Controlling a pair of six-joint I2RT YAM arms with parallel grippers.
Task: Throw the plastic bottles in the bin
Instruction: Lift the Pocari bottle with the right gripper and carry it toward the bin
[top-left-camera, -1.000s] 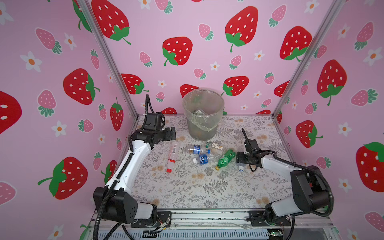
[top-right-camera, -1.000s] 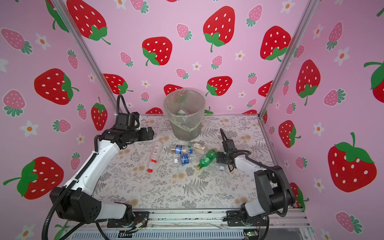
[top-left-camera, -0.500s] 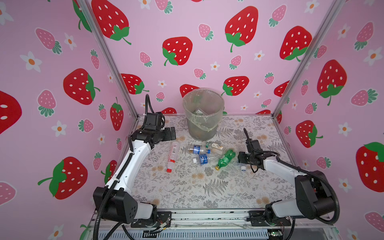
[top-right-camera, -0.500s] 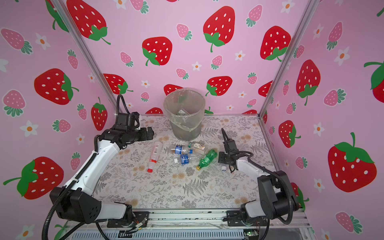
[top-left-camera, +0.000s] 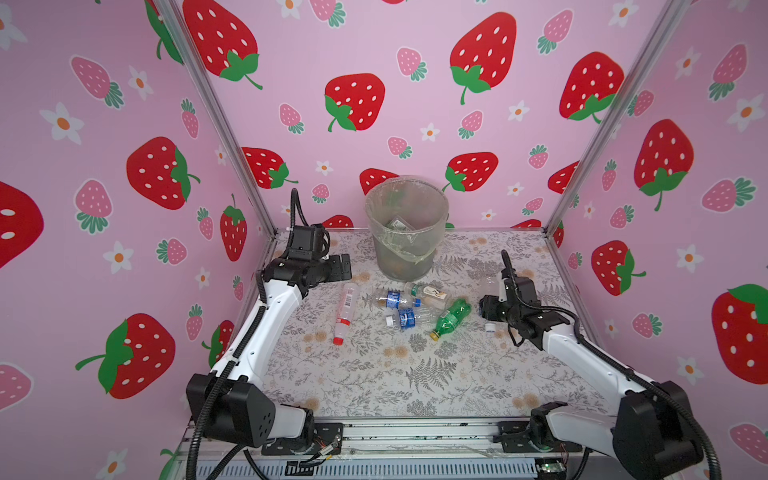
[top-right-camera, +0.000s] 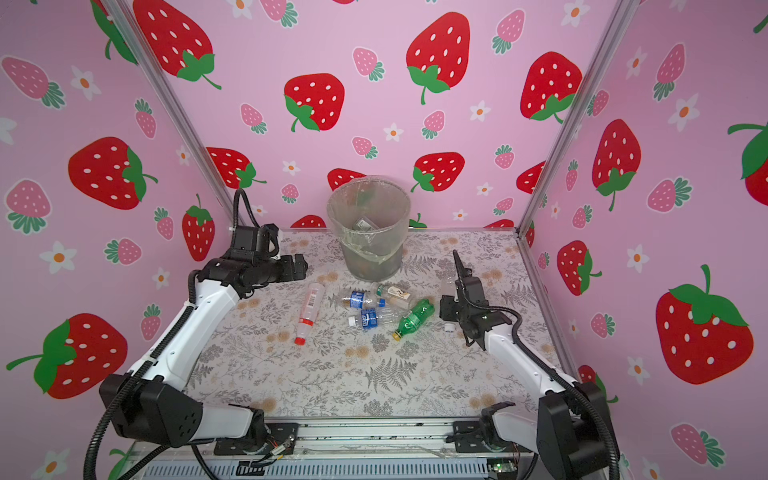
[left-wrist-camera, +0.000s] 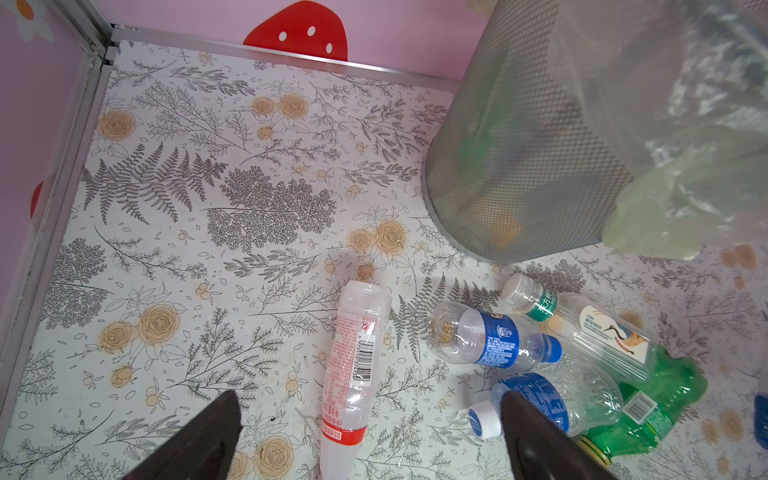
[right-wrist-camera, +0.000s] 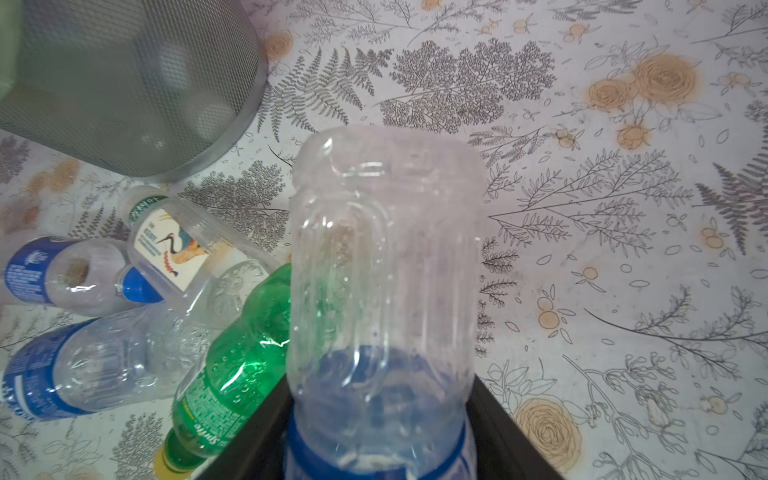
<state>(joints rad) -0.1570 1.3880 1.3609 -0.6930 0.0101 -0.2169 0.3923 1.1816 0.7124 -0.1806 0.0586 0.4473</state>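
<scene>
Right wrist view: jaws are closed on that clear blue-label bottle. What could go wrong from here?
The jaws pinch the held bottle at its label end; the long body sticks out and could tilt or slip.
The green bottle lies close alongside; lifting may nudge it.
The bin is tall, so the bottle could clip its rim.

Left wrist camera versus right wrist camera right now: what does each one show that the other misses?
Left wrist only: the red-capped bottle seen between the open left hand's fingers, plus the pink back wall. Right wrist only: the right hand shut on a clear blue-labelled bottle, which fills the middle of that view. Both: the bin's mesh wall, the green bottle, the bird-label bottle and two more blue-labelled bottles, clustered on the floral mat.
</scene>
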